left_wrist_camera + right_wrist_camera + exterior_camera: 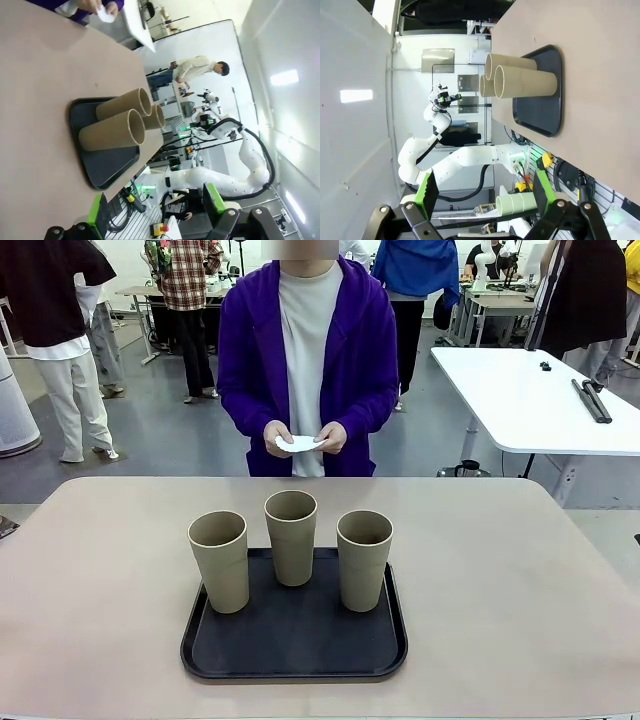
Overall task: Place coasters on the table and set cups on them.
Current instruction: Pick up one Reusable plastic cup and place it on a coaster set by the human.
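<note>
So all three cups point(291, 537) are sitting upright on the black tray point(295, 645) in the middle of the table point(520, 570). They're bunched close together, one at the back and two in front. My guess is they're parked there to keep them together and out of the way while the bare tabletop around the tray is waiting for coasters.

The coasters point(298, 443) are over at the far side. The person is holding a thin white stack in both hands point(333, 437) at about waist height, probably getting ready to peel one off. I can't count the stack from here, and none are lying on the table yet.

Both claws are hanging well away from the cups and carrying nothing. The left gripper point(156, 207) is gaping wide and the right gripper point(486, 190) is spread wide too.

Tally: three cups, one tray, one stack, two hands, two claws.
</note>
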Action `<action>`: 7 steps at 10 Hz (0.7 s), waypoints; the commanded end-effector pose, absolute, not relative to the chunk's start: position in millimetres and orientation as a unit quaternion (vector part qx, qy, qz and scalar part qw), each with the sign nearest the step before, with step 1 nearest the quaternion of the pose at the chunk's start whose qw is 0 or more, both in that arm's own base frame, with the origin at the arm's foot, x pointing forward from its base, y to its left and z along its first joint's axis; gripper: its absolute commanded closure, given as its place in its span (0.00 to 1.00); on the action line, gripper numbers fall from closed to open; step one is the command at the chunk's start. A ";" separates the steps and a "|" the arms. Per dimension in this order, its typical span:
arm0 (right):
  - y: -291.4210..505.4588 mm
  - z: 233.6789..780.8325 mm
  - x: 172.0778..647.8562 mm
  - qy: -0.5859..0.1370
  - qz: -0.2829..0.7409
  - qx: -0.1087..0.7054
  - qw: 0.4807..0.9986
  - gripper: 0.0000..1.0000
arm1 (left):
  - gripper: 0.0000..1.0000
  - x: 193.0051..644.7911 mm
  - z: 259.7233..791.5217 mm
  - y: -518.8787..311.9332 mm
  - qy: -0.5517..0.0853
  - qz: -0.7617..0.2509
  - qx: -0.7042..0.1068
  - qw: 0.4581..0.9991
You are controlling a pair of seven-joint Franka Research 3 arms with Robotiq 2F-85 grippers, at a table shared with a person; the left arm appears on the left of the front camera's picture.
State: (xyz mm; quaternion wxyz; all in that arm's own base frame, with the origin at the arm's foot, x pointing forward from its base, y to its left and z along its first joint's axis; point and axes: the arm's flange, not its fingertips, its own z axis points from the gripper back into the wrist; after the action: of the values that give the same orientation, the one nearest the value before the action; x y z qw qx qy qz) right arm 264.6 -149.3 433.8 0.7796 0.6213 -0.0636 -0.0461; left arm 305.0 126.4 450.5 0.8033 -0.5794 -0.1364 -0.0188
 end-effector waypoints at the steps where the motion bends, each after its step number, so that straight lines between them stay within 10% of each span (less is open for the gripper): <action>1: -153.1 433.2 262.7 -0.068 -0.050 0.625 0.776 0.00 | 0.00 303.6 448.8 130.5 -0.145 -0.019 -0.592 0.793; 7: -153.1 433.2 262.7 -0.068 -0.050 0.625 0.776 0.00 | 0.00 303.6 448.8 130.5 -0.145 -0.019 -0.592 0.793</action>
State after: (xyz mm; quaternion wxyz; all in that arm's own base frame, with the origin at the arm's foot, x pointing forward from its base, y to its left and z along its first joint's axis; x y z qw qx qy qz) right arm 263.3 -152.5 432.6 0.7796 0.6206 -0.0657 -0.0528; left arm 304.7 128.3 449.1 0.8006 -0.5831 -0.1371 -0.0157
